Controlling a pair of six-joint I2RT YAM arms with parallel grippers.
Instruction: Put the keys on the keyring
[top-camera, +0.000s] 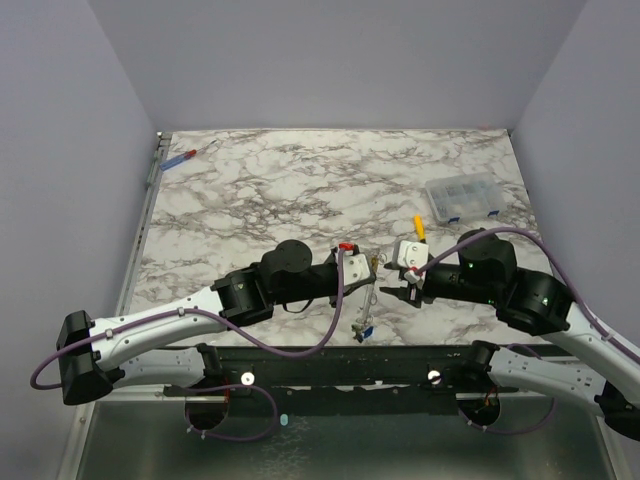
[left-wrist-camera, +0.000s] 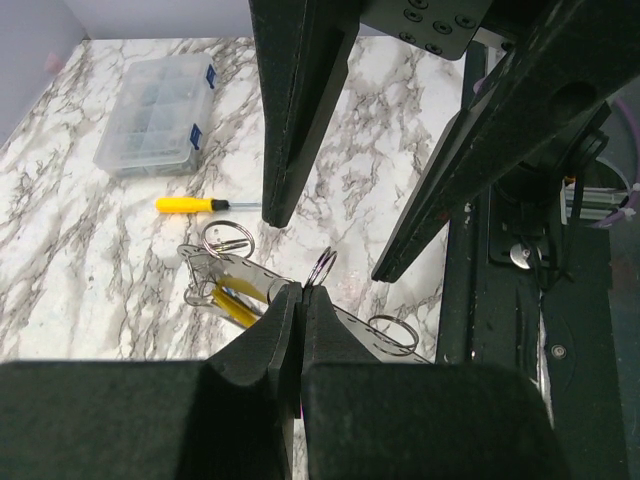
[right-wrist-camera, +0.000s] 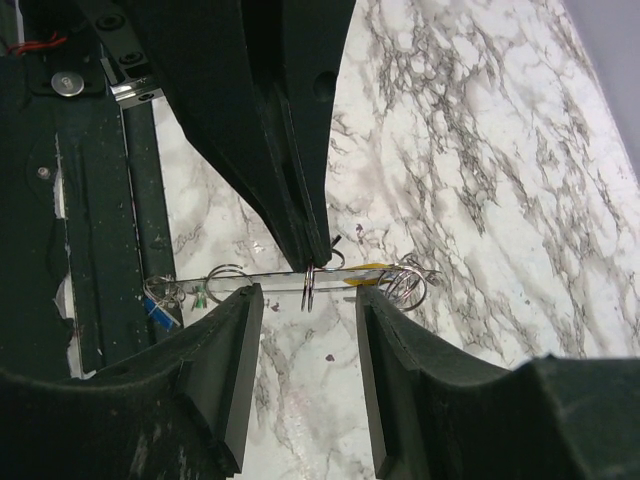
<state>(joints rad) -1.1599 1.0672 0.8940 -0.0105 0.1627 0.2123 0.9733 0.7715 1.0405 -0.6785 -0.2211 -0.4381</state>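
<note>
keys (left-wrist-camera: 235, 300) partly hidden behind left pincer (left-wrist-camera: 302, 292), box (left-wrist-camera: 150, 110) contents indistinct

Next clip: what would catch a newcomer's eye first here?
At the near middle of the marble table, the left gripper is pinched shut on the keyring, with keys clustered along it. The right gripper stands open facing it. Farther back on the right lie a clear compartment box and a yellow screwdriver.

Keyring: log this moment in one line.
left gripper jaws shut on keyring | right gripper jaws open, facing it | yellow-capped key near grip
</note>
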